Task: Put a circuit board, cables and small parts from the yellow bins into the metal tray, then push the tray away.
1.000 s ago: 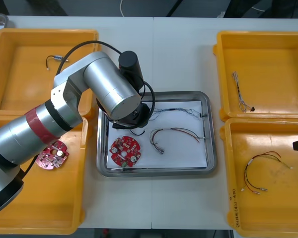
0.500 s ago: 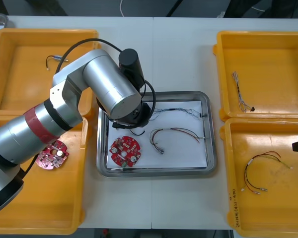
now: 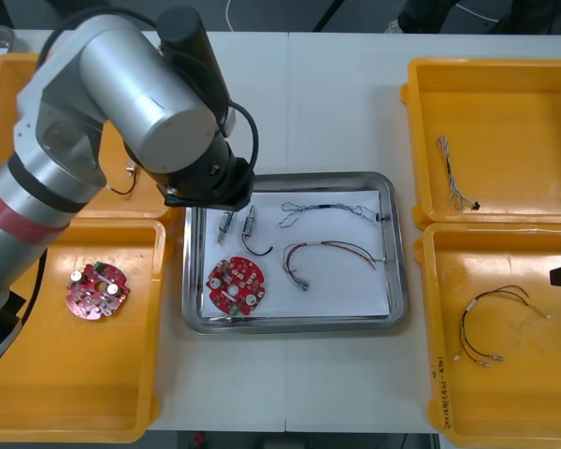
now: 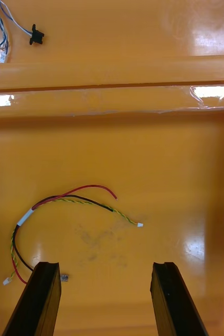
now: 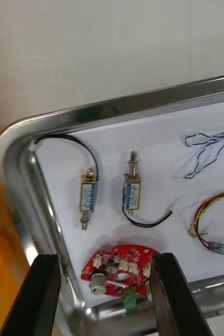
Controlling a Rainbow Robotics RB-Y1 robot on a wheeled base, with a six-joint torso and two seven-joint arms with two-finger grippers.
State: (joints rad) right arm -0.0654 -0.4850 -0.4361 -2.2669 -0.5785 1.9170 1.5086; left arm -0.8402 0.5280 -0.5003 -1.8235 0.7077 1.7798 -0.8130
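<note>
From above, the shiny rectangular metal tray (image 3: 393, 313) sits between the yellow plastic bins (image 3: 496, 122), holding a round red circuit board (image 3: 235, 284), a twisted blue and white cable (image 3: 304, 211), a red and yellow cable (image 3: 332, 249) and two small metal parts (image 3: 250, 223), so the push looks due. At the left wrist, the left gripper (image 5: 104, 257) hangs over the tray's far-left corner, fingers wide apart and empty; it would do best to meet the near rim centrally and push straight. At the right wrist, the right gripper (image 4: 105, 265) idles over the near right bin, fingers spread, empty.
</note>
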